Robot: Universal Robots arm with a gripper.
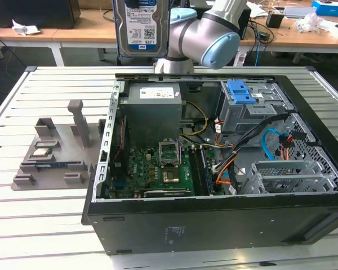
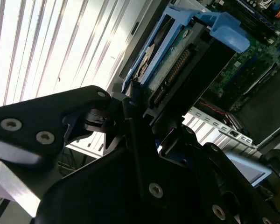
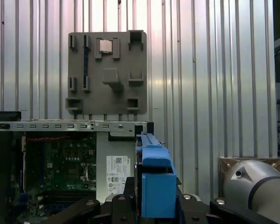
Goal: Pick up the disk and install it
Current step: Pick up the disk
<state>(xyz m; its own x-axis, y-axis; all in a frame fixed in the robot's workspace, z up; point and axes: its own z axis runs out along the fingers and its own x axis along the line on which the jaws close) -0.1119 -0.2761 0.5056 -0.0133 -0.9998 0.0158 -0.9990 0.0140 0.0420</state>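
The disk (image 1: 141,25) hangs upright high above the back edge of the open computer case (image 1: 214,225), its white-and-blue label facing the exterior view. In the second wrist view my gripper (image 2: 149,116) is shut on the disk (image 2: 177,60), black fingers (image 2: 130,109) clamped on its edge beside the blue carrier rail. In the first wrist view the blue handle of the disk (image 3: 155,182) sticks out from between the gripper's (image 3: 154,205) black fingers, over the case wall.
Inside the case are a grey power supply (image 1: 154,107), a green motherboard (image 1: 158,169), a drive cage with a fixed blue bracket (image 1: 240,93) and a second metal cage (image 1: 287,174). A grey fixture tray (image 1: 50,154) lies at the exterior view's left of the case.
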